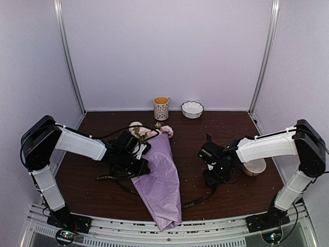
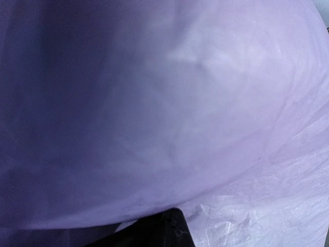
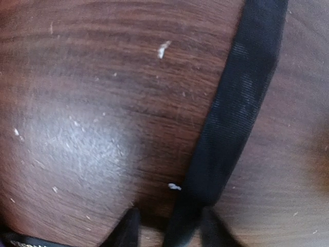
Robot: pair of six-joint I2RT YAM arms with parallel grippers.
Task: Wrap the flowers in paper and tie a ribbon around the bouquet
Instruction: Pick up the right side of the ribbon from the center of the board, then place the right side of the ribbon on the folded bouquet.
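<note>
The bouquet lies on the brown table, its flowers point(image 1: 153, 132) sticking out at the far end of a cone of lilac paper point(image 1: 159, 185) that points to the near edge. My left gripper point(image 1: 138, 165) sits at the cone's left edge. Paper point(image 2: 169, 113) fills the left wrist view, and a fold rises from the shut dark fingertips point(image 2: 164, 231). The black ribbon point(image 1: 195, 201) runs from under the cone to my right gripper point(image 1: 212, 177). That gripper point(image 3: 170, 225) is down at the tabletop and open, with the ribbon point(image 3: 231, 113) passing between its fingers.
A patterned mug point(image 1: 161, 108) and a white scalloped bowl point(image 1: 193, 109) stand at the back wall. A pale round dish point(image 1: 255, 167) sits under the right forearm. More ribbon point(image 1: 105, 177) trails left of the cone. Small crumbs dot the table point(image 1: 205, 134).
</note>
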